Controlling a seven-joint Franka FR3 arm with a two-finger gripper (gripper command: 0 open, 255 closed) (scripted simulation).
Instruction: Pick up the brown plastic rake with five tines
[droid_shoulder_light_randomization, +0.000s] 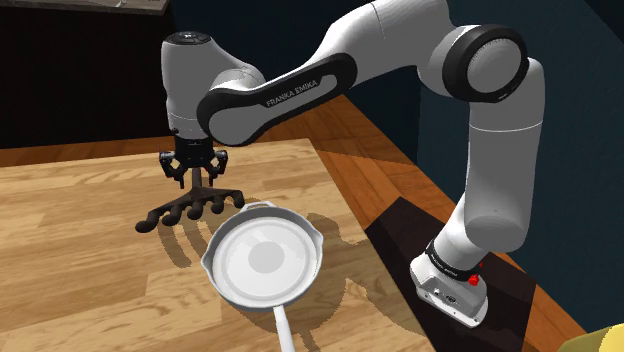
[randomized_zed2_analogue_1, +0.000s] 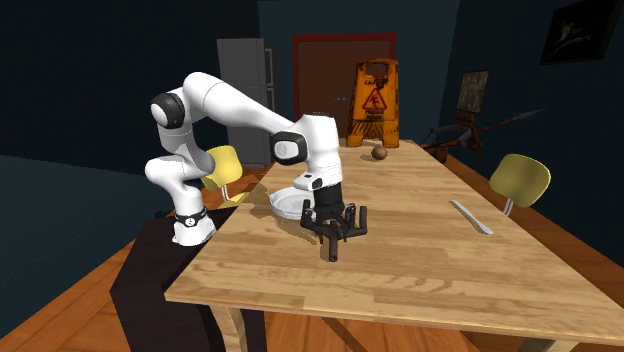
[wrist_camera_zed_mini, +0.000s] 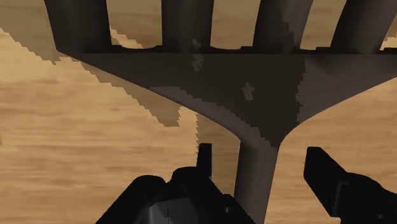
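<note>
The dark brown rake (droid_shoulder_light_randomization: 190, 208) lies on the wooden table (droid_shoulder_light_randomization: 80, 260), its five tines fanned toward the shoulder view's front. My black gripper (droid_shoulder_light_randomization: 200, 172) stands straight above its handle. In the wrist view the rake's head (wrist_camera_zed_mini: 229, 83) spreads ahead of the gripper (wrist_camera_zed_mini: 257, 158), and the handle (wrist_camera_zed_mini: 256, 178) runs between the two fingers (wrist_camera_zed_mini: 203, 158). The gripper is open, with a gap showing on each side of the handle. From the second exterior view the rake (randomized_zed2_analogue_1: 335, 228) sits under the gripper (randomized_zed2_analogue_1: 328, 208) near the table's middle.
A white pan (droid_shoulder_light_randomization: 262, 258) with a long handle sits right beside the rake, toward the stand. A pale utensil (randomized_zed2_analogue_1: 470, 216) and a small round brown object (randomized_zed2_analogue_1: 379, 154) lie farther along the table. Yellow chairs (randomized_zed2_analogue_1: 520, 180) and a caution sign (randomized_zed2_analogue_1: 373, 100) stand around it.
</note>
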